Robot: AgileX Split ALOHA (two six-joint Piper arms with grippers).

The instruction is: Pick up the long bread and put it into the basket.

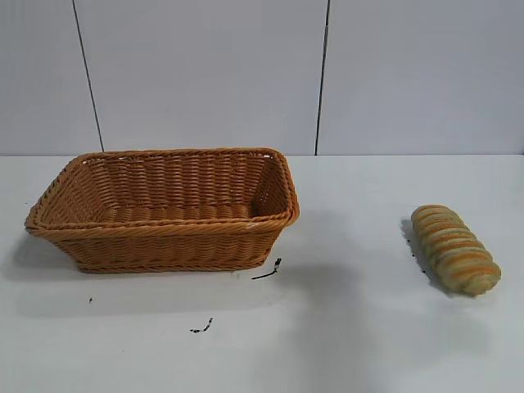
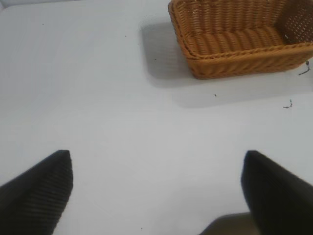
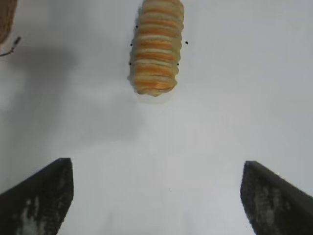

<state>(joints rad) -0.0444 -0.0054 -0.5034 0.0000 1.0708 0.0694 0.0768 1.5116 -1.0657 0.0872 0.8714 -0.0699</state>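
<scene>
White tabletop, broad and flat, backed by pale wall panels with dark vertical seams. Scattered on it, a few small black marks close by the near corner of the wicker.

Large rectangular woven wicker basket, orange-brown, flared at the sides and bound with a thick braided rim; set on the left half of the table in the exterior view, hollow facing up, nothing visible inside. Seen again from the left wrist, well apart from that arm's fingers.

Elongated tan-golden long bread with pale cross ridges, lying on the bare table at the right, well apart from the basket, angled with one end toward the camera. From the right wrist, lengthwise ahead of the fingers, not touched, ringed by tiny black specks on the table.

Left gripper over plain tabletop, dark fingers spread wide, grasping nothing.

Right gripper likewise released, dark scuffed fingers far apart, bread lying beyond the gap and clear of both tips.
</scene>
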